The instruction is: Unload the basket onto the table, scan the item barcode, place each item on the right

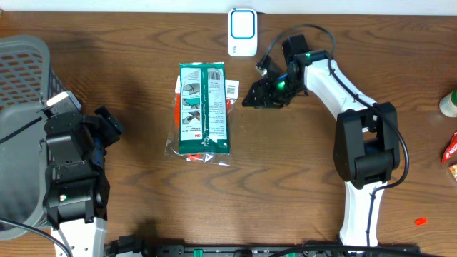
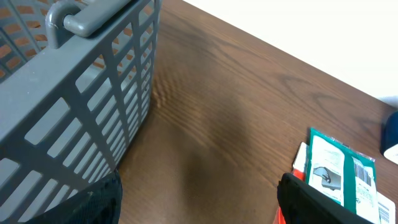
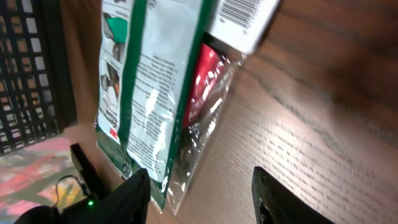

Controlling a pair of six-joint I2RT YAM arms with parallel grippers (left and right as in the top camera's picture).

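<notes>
overhead, the green packet lies flat on the brown table near its middle, long side running away from the robot, with clear wrap and something red showing along its edges. a white barcode label sits at the packet's upper right edge. beyond it, at the far edge of the table and apart from the packet, stands the white and blue scanner. the right gripper is low over the wood just beside the packet's right side, near the label, its arm reaching in from the right. from the right wrist view its two fingers stand spread, with bare wood between them; the packet fills the space ahead, the corner of its clear wrap comes down close by the left-hand finger, and nothing is pinched. whether the finger touches the wrap cannot be told. the barcode label shows at the top edge of that view. the left gripper is well apart from the packet, beside the grey basket on the left. in the left wrist view its fingers are spread wide with only table between them, the basket close on the left and the packet off at the lower right. a green-capped bottle and a red item sit at the table's right edge.
</notes>
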